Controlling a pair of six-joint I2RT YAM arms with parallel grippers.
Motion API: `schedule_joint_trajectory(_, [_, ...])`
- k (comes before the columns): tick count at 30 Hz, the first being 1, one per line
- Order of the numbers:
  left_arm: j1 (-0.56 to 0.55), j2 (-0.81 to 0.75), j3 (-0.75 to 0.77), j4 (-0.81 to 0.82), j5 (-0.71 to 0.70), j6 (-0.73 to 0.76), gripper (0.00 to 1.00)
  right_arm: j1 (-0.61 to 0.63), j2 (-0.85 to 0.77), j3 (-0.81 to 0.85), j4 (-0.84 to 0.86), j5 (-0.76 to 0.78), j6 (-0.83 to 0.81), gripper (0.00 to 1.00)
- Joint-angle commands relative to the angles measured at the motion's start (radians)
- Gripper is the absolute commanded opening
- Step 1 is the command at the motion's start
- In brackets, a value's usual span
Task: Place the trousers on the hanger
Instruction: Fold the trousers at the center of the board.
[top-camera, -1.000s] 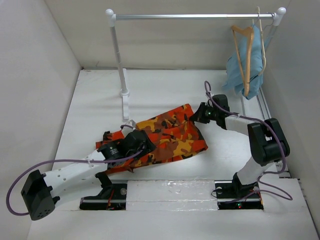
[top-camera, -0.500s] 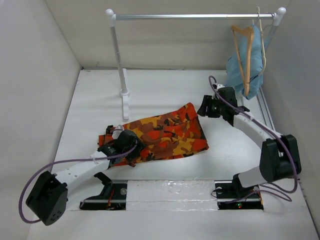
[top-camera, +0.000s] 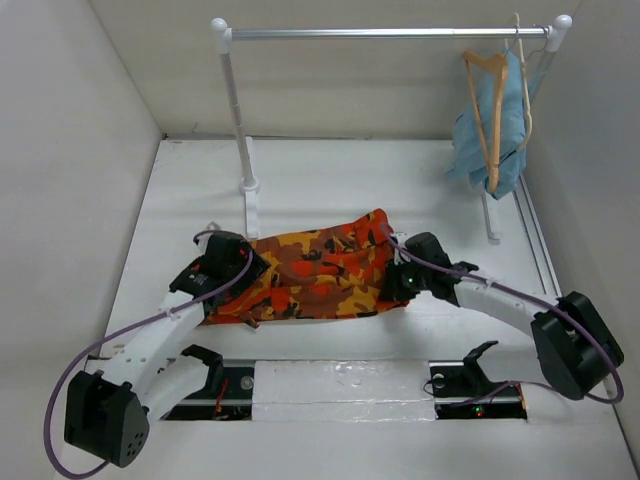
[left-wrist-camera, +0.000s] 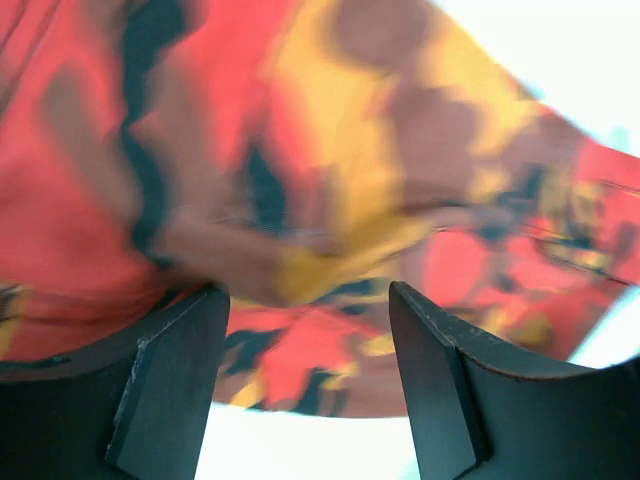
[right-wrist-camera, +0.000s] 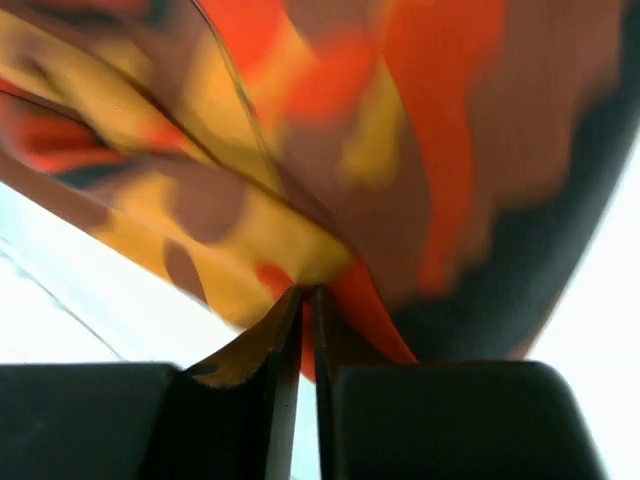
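Note:
The trousers (top-camera: 320, 272), in orange, red, yellow and dark brown camouflage, lie spread flat on the white table. My left gripper (top-camera: 240, 266) hovers over their left end. In the left wrist view the left gripper (left-wrist-camera: 310, 375) is open, its dark fingers (left-wrist-camera: 170, 385) wide apart, with the blurred trousers (left-wrist-camera: 300, 170) beyond them. My right gripper (top-camera: 397, 284) sits at the trousers' right edge. In the right wrist view the right gripper (right-wrist-camera: 310, 305) is shut, its tips against the trousers (right-wrist-camera: 300, 150). The hanger (top-camera: 489, 120), of tan wood, hangs on the rail at far right.
A white clothes rack with a metal rail (top-camera: 390, 33) stands at the back, its left post (top-camera: 240, 130) just behind the trousers. A light blue garment (top-camera: 512, 145) on a second hanger hangs behind the tan one. White walls close in left, right and back.
My left gripper has moved from the trousers' near edge to their left end. My right gripper swung out and came back to the right edge, already shut.

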Motion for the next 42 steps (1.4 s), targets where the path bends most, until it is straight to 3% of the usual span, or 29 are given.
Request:
schedule_joint_trajectory(1, [-0.049, -0.007, 0.170, -0.004, -0.003, 0.127, 0.60, 0.010, -0.074, -0.060, 0.054, -0.014, 0.039, 0.15])
schedule_joint_trajectory(4, [-0.213, 0.134, 0.351, 0.031, -0.018, 0.163, 0.61, 0.020, -0.201, -0.040, -0.053, 0.052, 0.012, 0.41])
schedule_joint_trajectory(5, [-0.259, 0.207, 0.490, 0.018, -0.038, 0.209, 0.61, 0.008, -0.238, -0.019, -0.084, 0.058, -0.005, 0.50])
schedule_joint_trajectory(6, [-0.338, 0.448, 0.648, -0.057, -0.058, 0.257, 0.61, -0.036, -0.344, -0.004, -0.183, 0.093, -0.011, 0.53])
schedule_joint_trajectory(7, [-0.373, 0.450, 0.649, -0.058, -0.057, 0.257, 0.61, -0.036, -0.345, -0.004, -0.184, 0.094, -0.011, 0.53])
schedule_joint_trajectory(9, [-0.419, 0.658, 0.859, -0.076, -0.024, 0.299, 0.62, -0.065, -0.440, -0.014, -0.256, 0.129, 0.003, 0.43])
schedule_joint_trajectory(11, [-0.445, 0.770, 1.000, -0.059, 0.031, 0.312, 0.62, -0.119, -0.486, -0.042, -0.268, 0.140, 0.007, 0.20])
schedule_joint_trajectory(12, [-0.457, 0.867, 1.038, -0.041, 0.055, 0.320, 0.62, -0.139, -0.494, -0.086, -0.250, 0.123, 0.007, 0.14])
schedule_joint_trajectory(13, [-0.457, 0.913, 1.074, -0.033, 0.093, 0.322, 0.62, -0.182, -0.488, -0.102, -0.244, 0.071, -0.002, 0.08])
schedule_joint_trajectory(14, [-0.457, 0.964, 1.149, -0.033, 0.150, 0.322, 0.62, -0.199, -0.477, -0.114, -0.239, 0.034, -0.014, 0.09])
schedule_joint_trajectory(16, [-0.457, 1.094, 1.218, -0.038, 0.241, 0.332, 0.62, -0.223, -0.442, -0.126, -0.238, 0.003, -0.034, 0.26])
schedule_joint_trajectory(17, [-0.469, 1.160, 1.281, -0.047, 0.241, 0.331, 0.62, -0.224, -0.433, -0.126, -0.232, -0.008, -0.048, 0.47])
schedule_joint_trajectory(18, [-0.483, 1.185, 1.304, -0.053, 0.237, 0.334, 0.62, -0.233, -0.419, -0.126, -0.195, -0.030, -0.053, 0.54])
schedule_joint_trajectory(20, [-0.483, 1.243, 1.348, -0.058, 0.235, 0.340, 0.62, -0.233, -0.378, -0.106, -0.204, -0.063, -0.085, 0.58])
schedule_joint_trajectory(22, [-0.483, 1.271, 1.359, -0.059, 0.229, 0.340, 0.61, -0.233, -0.355, -0.093, -0.195, -0.086, -0.099, 0.55])
schedule_joint_trajectory(25, [-0.483, 1.303, 1.353, -0.056, 0.189, 0.343, 0.58, -0.243, -0.319, -0.106, -0.173, -0.080, -0.097, 0.43])
schedule_joint_trajectory(26, [-0.483, 1.309, 1.353, -0.058, 0.174, 0.346, 0.56, -0.243, -0.310, -0.128, -0.166, -0.080, -0.091, 0.35])
schedule_joint_trajectory(29, [-0.483, 1.349, 1.361, -0.052, 0.169, 0.349, 0.39, -0.285, -0.276, -0.193, -0.117, -0.101, -0.079, 0.25])
schedule_joint_trajectory(31, [-0.474, 1.369, 1.376, -0.049, 0.180, 0.348, 0.36, -0.311, -0.249, -0.232, -0.052, -0.115, -0.071, 0.24])
schedule_joint_trajectory(32, [-0.474, 1.380, 1.404, -0.052, 0.181, 0.349, 0.36, -0.311, -0.237, -0.252, -0.026, -0.120, -0.065, 0.15])
schedule_joint_trajectory(34, [-0.474, 1.410, 1.430, -0.058, 0.198, 0.354, 0.24, -0.322, -0.203, -0.286, 0.031, -0.129, -0.059, 0.02])
schedule_joint_trajectory(36, [-0.474, 1.443, 1.474, -0.062, 0.207, 0.360, 0.12, -0.322, -0.187, -0.309, 0.054, -0.132, -0.056, 0.00])
schedule_joint_trajectory(39, [-0.474, 1.490, 1.545, -0.079, 0.218, 0.362, 0.04, -0.299, -0.226, -0.347, 0.042, -0.173, -0.036, 0.00])
schedule_joint_trajectory(42, [-0.474, 1.526, 1.594, -0.085, 0.233, 0.352, 0.09, -0.259, -0.373, -0.390, -0.074, -0.163, 0.007, 0.00])
